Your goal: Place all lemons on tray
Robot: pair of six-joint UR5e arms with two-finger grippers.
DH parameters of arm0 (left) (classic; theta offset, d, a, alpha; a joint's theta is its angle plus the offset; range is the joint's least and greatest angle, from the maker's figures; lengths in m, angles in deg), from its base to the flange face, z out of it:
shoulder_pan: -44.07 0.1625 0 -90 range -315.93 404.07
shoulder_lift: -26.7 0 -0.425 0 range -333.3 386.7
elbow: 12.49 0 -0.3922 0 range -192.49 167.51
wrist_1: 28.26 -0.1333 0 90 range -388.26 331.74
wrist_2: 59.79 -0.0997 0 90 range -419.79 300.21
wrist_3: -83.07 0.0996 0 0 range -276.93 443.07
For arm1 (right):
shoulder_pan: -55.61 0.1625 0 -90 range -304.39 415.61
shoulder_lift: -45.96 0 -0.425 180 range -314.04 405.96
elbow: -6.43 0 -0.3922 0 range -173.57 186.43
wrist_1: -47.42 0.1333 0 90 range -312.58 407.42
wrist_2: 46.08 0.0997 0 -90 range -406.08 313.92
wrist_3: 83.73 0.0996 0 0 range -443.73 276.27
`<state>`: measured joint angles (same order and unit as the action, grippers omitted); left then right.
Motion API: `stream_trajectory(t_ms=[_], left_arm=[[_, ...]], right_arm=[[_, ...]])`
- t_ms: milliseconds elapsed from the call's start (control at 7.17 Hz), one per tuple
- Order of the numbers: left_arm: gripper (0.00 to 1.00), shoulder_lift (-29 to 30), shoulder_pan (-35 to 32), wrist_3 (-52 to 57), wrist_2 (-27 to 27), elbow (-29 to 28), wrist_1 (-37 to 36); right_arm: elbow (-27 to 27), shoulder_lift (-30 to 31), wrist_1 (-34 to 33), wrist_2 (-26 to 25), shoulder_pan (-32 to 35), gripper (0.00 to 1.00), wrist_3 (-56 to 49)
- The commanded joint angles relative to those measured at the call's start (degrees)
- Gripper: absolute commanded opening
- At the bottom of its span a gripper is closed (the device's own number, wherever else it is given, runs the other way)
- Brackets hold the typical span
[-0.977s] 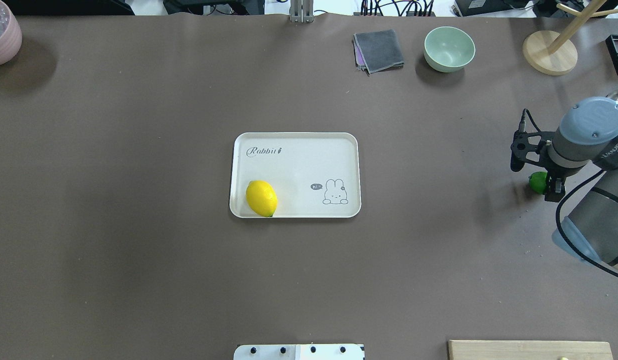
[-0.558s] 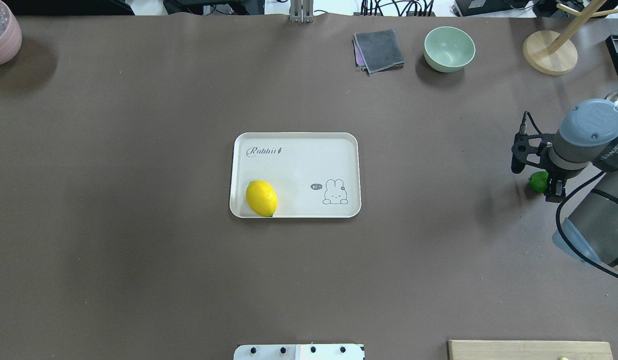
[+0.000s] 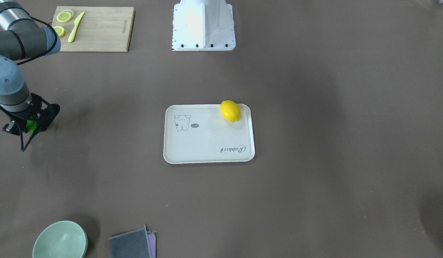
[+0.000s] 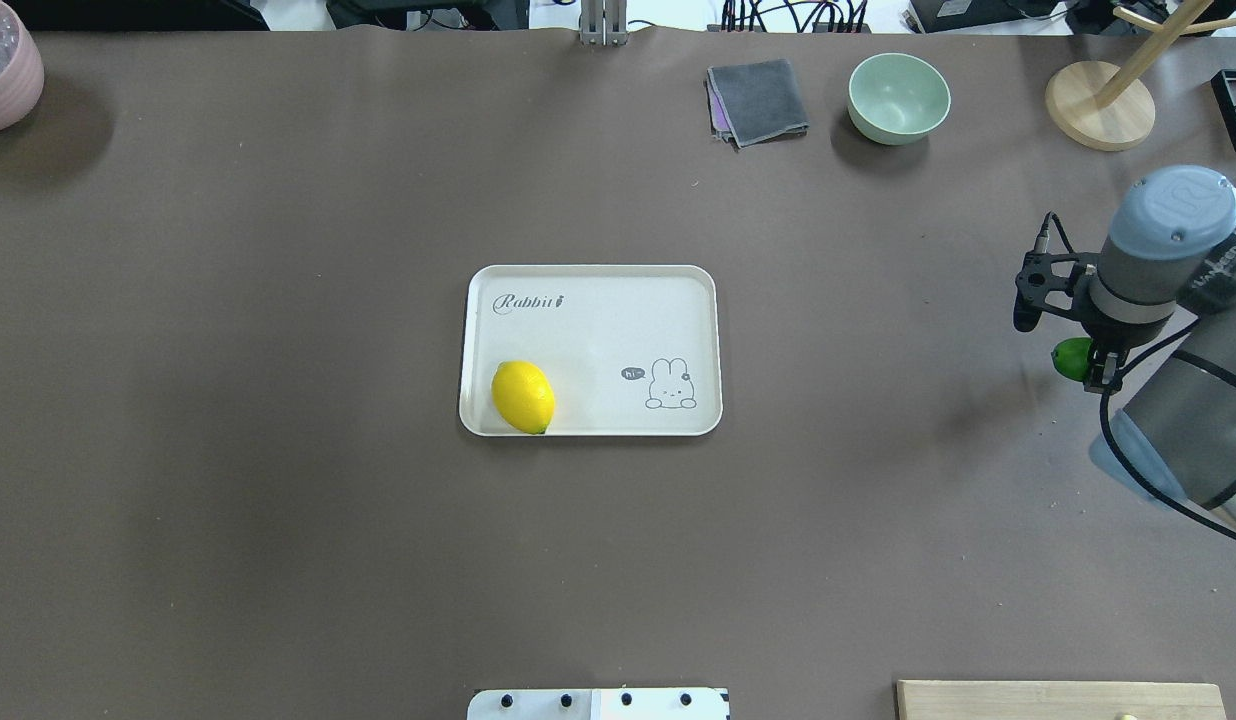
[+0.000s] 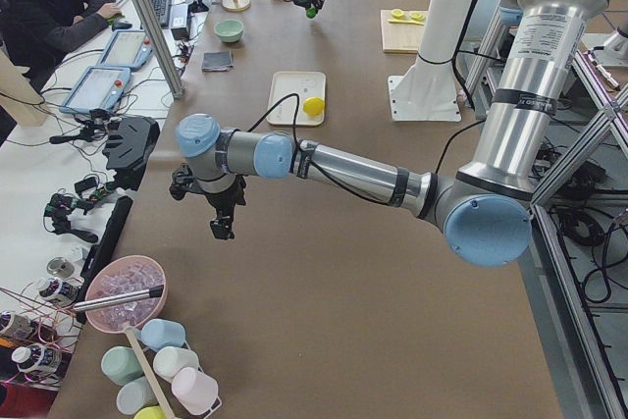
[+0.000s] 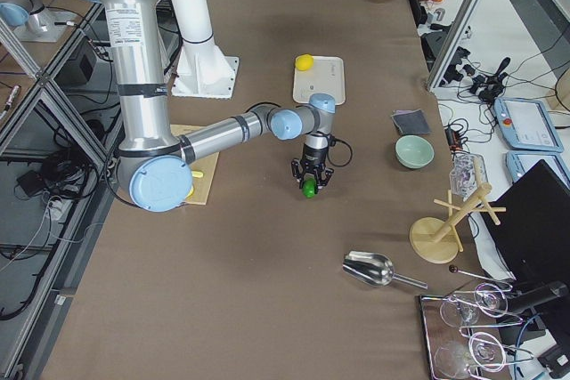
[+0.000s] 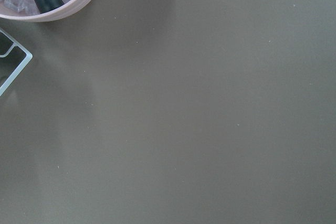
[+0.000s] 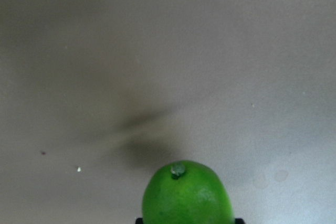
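The yellow lemon (image 4: pixel 523 396) lies in the near-left corner of the off-white tray (image 4: pixel 598 330) at the table's middle; it also shows in the front view (image 3: pixel 230 110). My right gripper (image 4: pixel 1081 358) is at the table's right side, far from the tray, shut on the green lemon (image 4: pixel 1068 356). The right wrist view shows this lemon (image 8: pixel 187 195) held above the brown table, with its shadow below. My left gripper (image 5: pixel 222 228) hangs over bare table at the left end; I cannot tell whether it is open or shut.
A green bowl (image 4: pixel 898 97), a grey cloth (image 4: pixel 757 100) and a wooden stand (image 4: pixel 1099 105) sit along the far edge. A cutting board (image 3: pixel 96 28) with lemon slices and a knife lies by my base. A pink bowl (image 4: pixel 3 70) is far left.
My right gripper has closed on the green lemon. The tray and the yellow lemon have not moved.
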<state>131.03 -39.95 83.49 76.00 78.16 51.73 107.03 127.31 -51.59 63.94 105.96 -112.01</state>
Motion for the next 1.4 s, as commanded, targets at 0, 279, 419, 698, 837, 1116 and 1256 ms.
stream_trajectory(t_ms=[0, 279, 419, 698, 837, 1116, 1256], left_arm=[[0.98, 0.0, 0.0, -0.5, 0.0, 0.2, 0.0], [0.98, 0.0, 0.0, -0.8, 0.0, 0.2, 0.0], [0.98, 0.0, 0.0, -0.9, 0.0, 0.3, 0.0], [0.98, 0.1, 0.0, -0.9, 0.0, 0.8, 0.0], [0.98, 0.1, 0.0, -0.9, 0.0, 1.0, 0.0], [0.98, 0.0, 0.0, -0.9, 0.0, 1.5, -0.1], [0.98, 0.1, 0.0, -1.6, 0.0, 2.0, -0.8]], right_arm=[[1.0, -12.4, -19.3, 4.8, 1.6, 0.00, 3.4], [4.1, -15.8, -20.3, 9.7, -1.0, 0.00, 23.8], [6.7, -17.5, -20.3, 9.9, -5.0, 0.00, 37.4], [5.9, -25.2, -20.0, 9.2, -11.9, 0.00, 59.0], [5.3, -27.2, -17.5, 9.4, -12.2, 0.00, 65.5], [4.2, -27.6, -13.1, 9.6, -12.8, 0.00, 71.3], [2.9, -28.4, -10.3, 9.6, -13.4, 0.00, 76.1]])
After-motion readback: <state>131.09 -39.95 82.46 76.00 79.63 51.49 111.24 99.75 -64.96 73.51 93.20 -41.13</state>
